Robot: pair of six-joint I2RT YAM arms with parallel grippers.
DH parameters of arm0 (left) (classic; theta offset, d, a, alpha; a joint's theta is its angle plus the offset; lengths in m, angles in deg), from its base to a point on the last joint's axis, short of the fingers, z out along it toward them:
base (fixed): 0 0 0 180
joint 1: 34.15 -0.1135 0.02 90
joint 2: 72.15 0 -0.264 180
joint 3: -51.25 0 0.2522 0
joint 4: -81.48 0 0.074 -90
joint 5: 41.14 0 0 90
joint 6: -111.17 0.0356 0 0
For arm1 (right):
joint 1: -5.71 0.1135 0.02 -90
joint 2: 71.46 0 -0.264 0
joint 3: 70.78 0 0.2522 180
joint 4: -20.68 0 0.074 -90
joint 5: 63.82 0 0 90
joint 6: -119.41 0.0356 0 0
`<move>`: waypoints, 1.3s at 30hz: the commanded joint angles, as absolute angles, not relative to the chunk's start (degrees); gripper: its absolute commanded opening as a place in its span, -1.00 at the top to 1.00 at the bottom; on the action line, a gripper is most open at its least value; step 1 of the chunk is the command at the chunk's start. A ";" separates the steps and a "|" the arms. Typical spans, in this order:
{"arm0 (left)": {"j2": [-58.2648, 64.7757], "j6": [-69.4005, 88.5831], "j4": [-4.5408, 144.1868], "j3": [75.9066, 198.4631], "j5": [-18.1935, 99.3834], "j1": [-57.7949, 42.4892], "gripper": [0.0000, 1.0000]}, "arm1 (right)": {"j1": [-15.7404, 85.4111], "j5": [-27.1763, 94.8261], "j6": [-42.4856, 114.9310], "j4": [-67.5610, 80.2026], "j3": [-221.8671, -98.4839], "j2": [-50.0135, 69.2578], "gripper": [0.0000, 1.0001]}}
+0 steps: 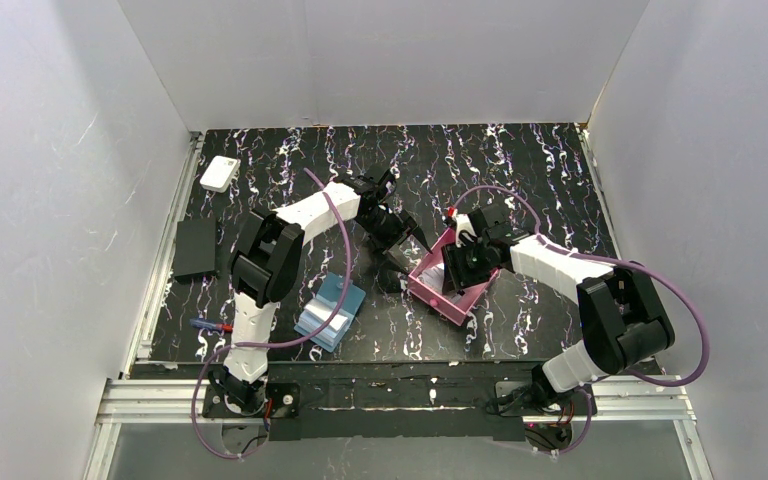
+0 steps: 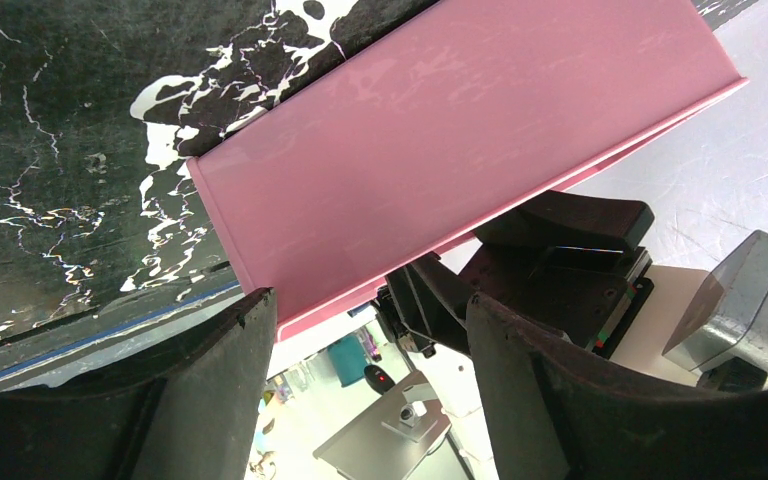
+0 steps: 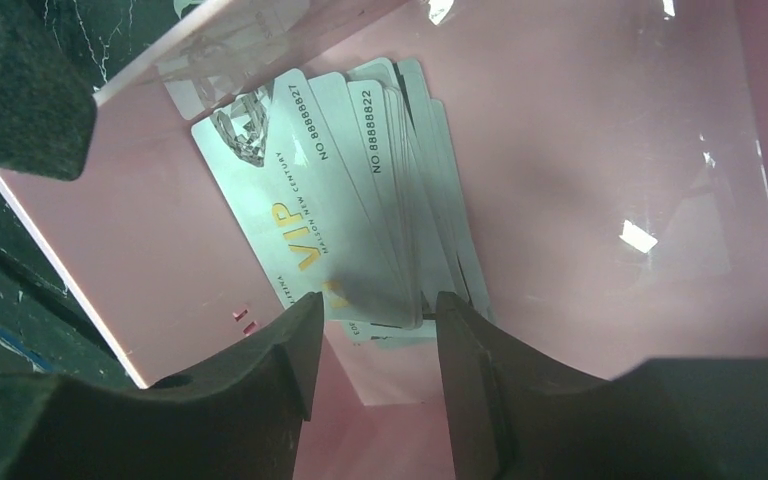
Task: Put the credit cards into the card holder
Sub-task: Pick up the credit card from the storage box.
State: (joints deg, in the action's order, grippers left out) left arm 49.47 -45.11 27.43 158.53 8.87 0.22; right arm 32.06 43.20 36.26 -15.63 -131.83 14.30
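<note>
My right claw (image 3: 375,305) is hovering half-open over the cards (image 3: 350,230) in the tray (image 3: 580,150) — gripping nothing; my left claw (image 2: 370,300) is gaping empty beside it — the holder (image 1: 330,310) is lying apart, further left.

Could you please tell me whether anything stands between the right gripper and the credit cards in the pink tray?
Nothing visible does: the right gripper is inside the pink tray, its jaws apart directly over the near end of the fanned credit cards.
</note>
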 commanded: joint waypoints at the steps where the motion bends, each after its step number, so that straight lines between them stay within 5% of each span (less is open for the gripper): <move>1: 50.04 -45.36 26.32 159.89 6.94 0.83 -0.35 | 31.99 44.34 35.02 -15.98 -131.36 14.81 -0.04; 12: 50.55 -45.46 26.32 160.09 6.69 0.92 -0.36 | 31.99 52.31 36.37 -14.58 -133.12 13.00 0.41; 32: 51.74 -45.30 26.59 160.60 5.40 1.03 -0.36 | 31.99 61.39 36.28 -17.61 -137.60 12.57 0.51; 39: 50.87 -44.04 21.93 161.49 8.61 0.53 -0.33 | 31.99 48.57 33.09 -20.18 -137.11 17.25 -0.06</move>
State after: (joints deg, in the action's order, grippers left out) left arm 52.07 -45.44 27.38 158.90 7.27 0.57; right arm 31.99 51.55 36.59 -18.89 -136.33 16.22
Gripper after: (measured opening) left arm 0.672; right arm 0.475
